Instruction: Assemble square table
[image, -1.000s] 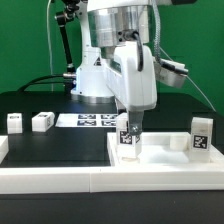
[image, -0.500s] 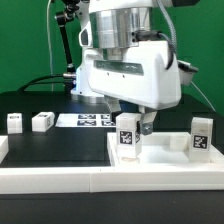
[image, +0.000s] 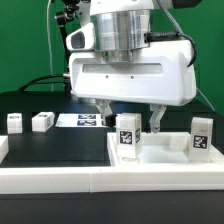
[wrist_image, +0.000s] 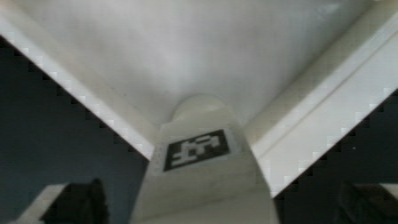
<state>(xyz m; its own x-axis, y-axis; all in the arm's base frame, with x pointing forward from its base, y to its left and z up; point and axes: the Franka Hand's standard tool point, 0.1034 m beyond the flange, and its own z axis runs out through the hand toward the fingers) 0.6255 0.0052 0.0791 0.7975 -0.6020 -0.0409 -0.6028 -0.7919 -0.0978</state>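
Observation:
The square table's white slab (image: 165, 157) lies at the front, on the exterior view's right. One white tagged leg (image: 127, 133) stands upright on it, and another leg (image: 200, 135) stands near its far right end. My gripper (image: 130, 122) hangs open just over the first leg, one finger (image: 105, 114) on each side and neither touching it. In the wrist view the same leg (wrist_image: 199, 150) rises between the dark fingertips (wrist_image: 71, 205), with the slab (wrist_image: 196, 60) behind it. Two more legs (image: 14, 121) (image: 42, 120) lie loose on the black surface at the left.
The marker board (image: 85, 120) lies flat behind the gripper, near the arm's base. A long white rail (image: 50, 176) edges the front of the black work surface (image: 60, 148). Green backdrop and cables stand behind.
The hand has turned about an eighth of a turn over the leg, so its broad face now faces the exterior camera and its fingers straddle the leg. The jaws stayed open; the leg has not moved.

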